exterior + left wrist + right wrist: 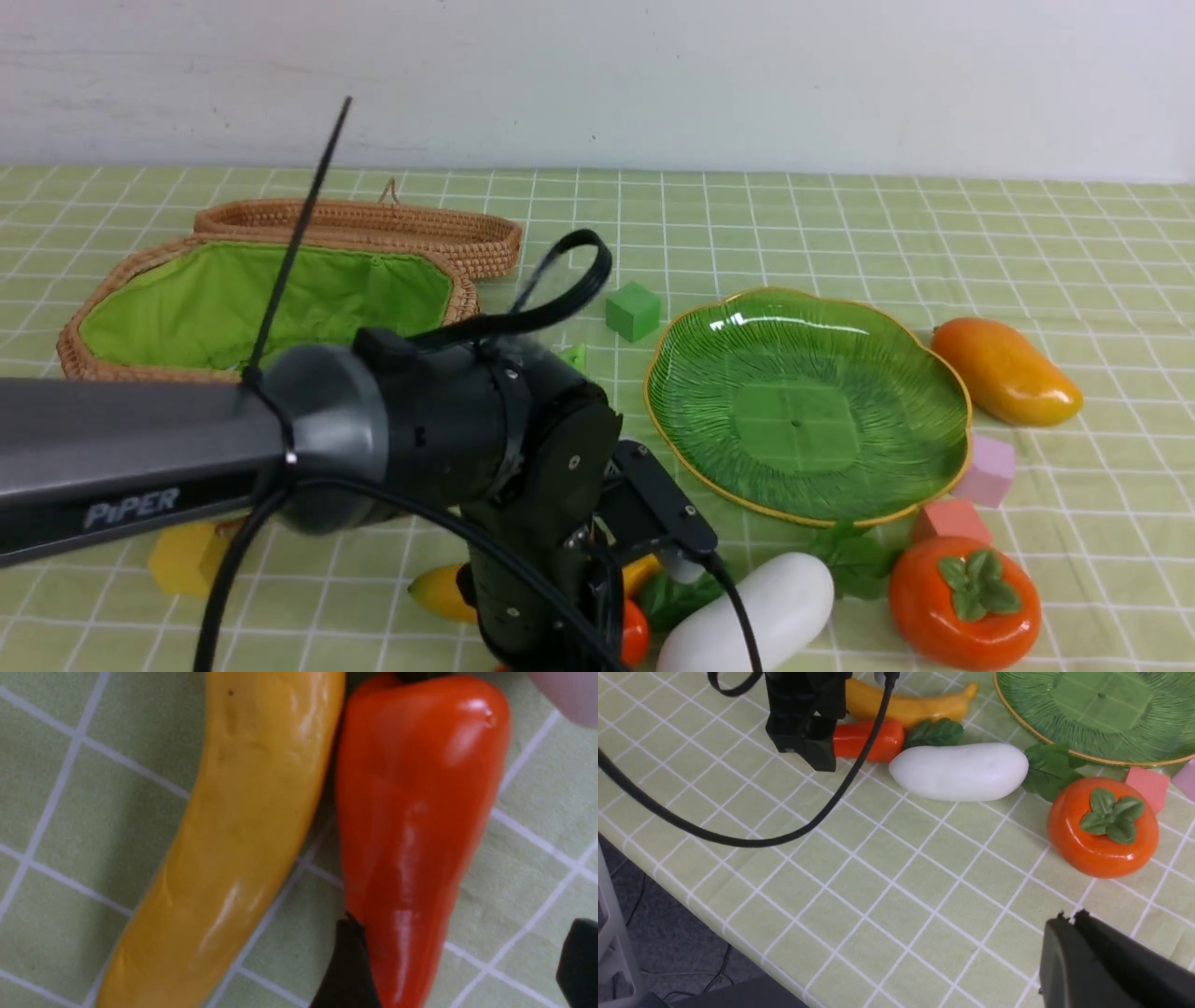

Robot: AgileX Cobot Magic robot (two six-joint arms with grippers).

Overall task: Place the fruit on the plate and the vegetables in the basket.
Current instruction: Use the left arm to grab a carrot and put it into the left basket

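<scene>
Across the table (840,215), the basket (168,313) sits open toward the far left corner and the plate (808,411) right of the middle. Down at the near edge, the left end effector (462,970) hangs straight over the red-orange vegetable (411,812), jaws wide, one either side of its tapered end, gripping nothing. The vegetable lies flat, long axis along the near edge, with the banana (233,835) against its far flank. One finger (348,966) may brush it, too close to call. The right end effector (1069,924), pinched shut, sits well apart.
</scene>
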